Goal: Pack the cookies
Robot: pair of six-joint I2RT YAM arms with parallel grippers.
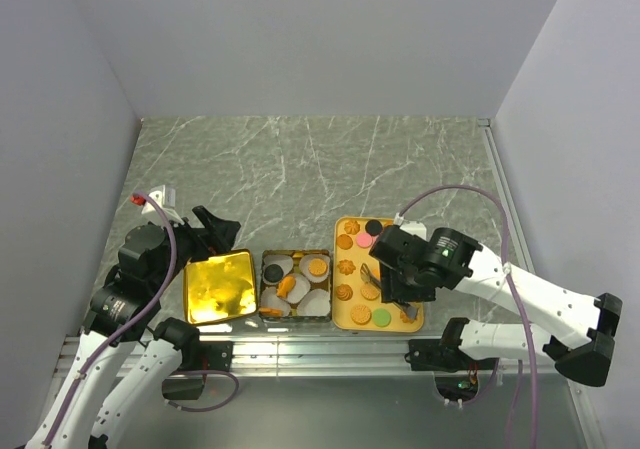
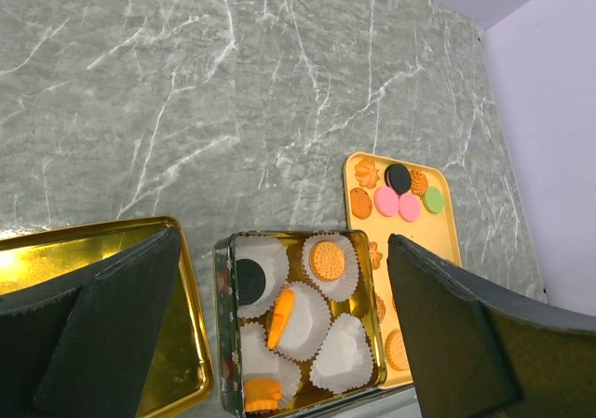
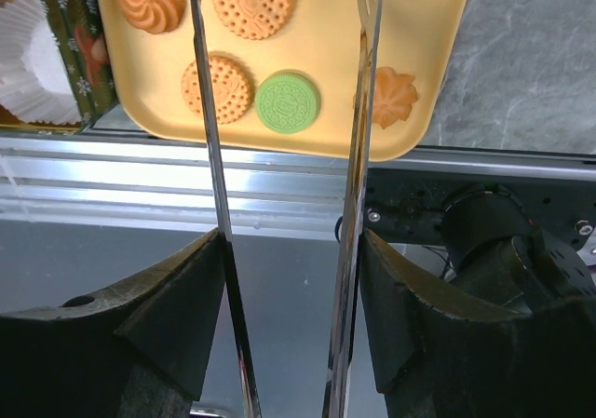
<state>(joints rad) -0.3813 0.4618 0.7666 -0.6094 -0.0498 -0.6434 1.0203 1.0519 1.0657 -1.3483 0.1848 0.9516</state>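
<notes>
- Cookies — round and flower-shaped, in gold, pink, green and black — lie flat on the yellow tray, lower centre-right of the overhead view; a few more sit in white paper cups inside the tin just left of the tray.
- Right gripper clamps a pair of metal tongs; the blades stand apart over the tray's near edge, with a green cookie between them in the wrist view.
- Left gripper hangs by the gold lid's back edge, left of the tin; its jaws are wide and hold nothing.
- Handling, as judged: light, stiff and brittle, likely to skid on the smooth tray; best pinched gently across opposite edges — a hard squeeze could chip one.
</notes>
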